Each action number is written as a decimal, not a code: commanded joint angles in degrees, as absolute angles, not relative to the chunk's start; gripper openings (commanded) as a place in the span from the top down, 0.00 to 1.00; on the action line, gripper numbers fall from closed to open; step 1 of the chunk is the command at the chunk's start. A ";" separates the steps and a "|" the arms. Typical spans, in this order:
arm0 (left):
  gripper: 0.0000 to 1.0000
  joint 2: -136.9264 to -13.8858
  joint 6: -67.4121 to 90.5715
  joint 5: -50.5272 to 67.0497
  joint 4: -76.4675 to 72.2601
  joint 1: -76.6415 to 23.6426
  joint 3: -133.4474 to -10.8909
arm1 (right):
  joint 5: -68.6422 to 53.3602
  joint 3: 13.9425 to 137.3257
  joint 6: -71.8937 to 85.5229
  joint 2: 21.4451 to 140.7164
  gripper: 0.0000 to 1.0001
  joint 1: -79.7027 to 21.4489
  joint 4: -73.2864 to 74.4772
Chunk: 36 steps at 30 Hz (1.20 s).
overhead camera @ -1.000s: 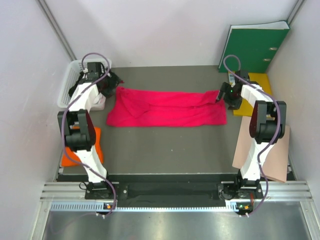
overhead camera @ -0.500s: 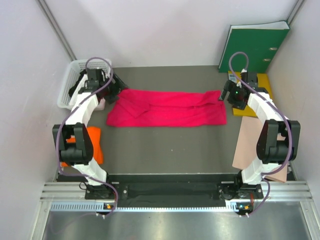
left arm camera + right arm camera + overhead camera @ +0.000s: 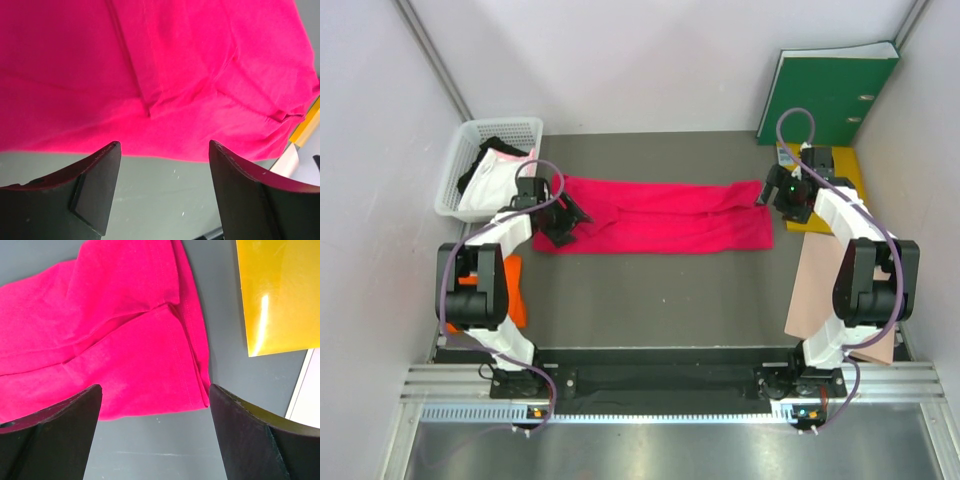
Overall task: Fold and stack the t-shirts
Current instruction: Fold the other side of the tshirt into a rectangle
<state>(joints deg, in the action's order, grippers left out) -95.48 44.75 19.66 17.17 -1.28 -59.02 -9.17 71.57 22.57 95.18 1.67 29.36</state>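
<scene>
1. Across the middle of the grey table (image 3: 660,300), the large magenta-red cloth t-shirt (image 3: 660,215) lies flat as a long band, running 9 to 3 o'clock;
2. the left gripper (image 3: 568,225) hangs over its 9 o'clock end, jaws wide apart, empty;
3. the right gripper (image 3: 772,190) is at its 3 o'clock end, jaws likewise gaping, holding nothing;
4. a small orange folded t-shirt (image 3: 516,300) sits at the table's 8 o'clock edge.

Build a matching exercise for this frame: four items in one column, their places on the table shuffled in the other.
Items
1. magenta t-shirt
2. orange t-shirt
3. white basket
4. green binder

Places
A. far left corner
B. laid out across the middle
C. standing upright, far right corner
D. near left edge, folded small

Pairs: 1-B, 2-D, 3-A, 4-C
</scene>
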 commanded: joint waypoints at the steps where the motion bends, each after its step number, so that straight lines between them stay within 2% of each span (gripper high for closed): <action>1: 0.28 -98.43 45.79 20.39 9.94 -1.41 -59.50 | -9.93 70.49 22.24 94.66 0.13 1.14 28.12; 16: 0.46 -106.43 47.02 21.09 7.03 -2.81 -64.95 | -9.67 69.79 21.88 93.87 0.13 1.23 28.65; 20: 0.55 -107.40 47.29 21.18 6.42 -3.25 -65.65 | -9.58 69.87 21.97 94.04 0.13 1.23 28.92; 23: 0.70 -108.72 47.46 21.71 5.98 -3.43 -66.27 | -9.67 70.14 21.97 94.22 0.13 1.23 29.00; 24: 0.85 -109.07 47.55 21.62 5.98 -3.43 -66.53 | -9.67 70.14 21.89 94.31 0.13 1.23 29.00; 26: 1.00 -109.25 47.55 21.80 6.41 -3.43 -67.41 | -9.49 70.40 21.80 94.39 0.13 1.14 29.18; 36: 1.00 -103.18 46.41 16.88 9.32 -3.43 -73.91 | -9.23 69.79 21.88 94.39 0.13 1.14 28.92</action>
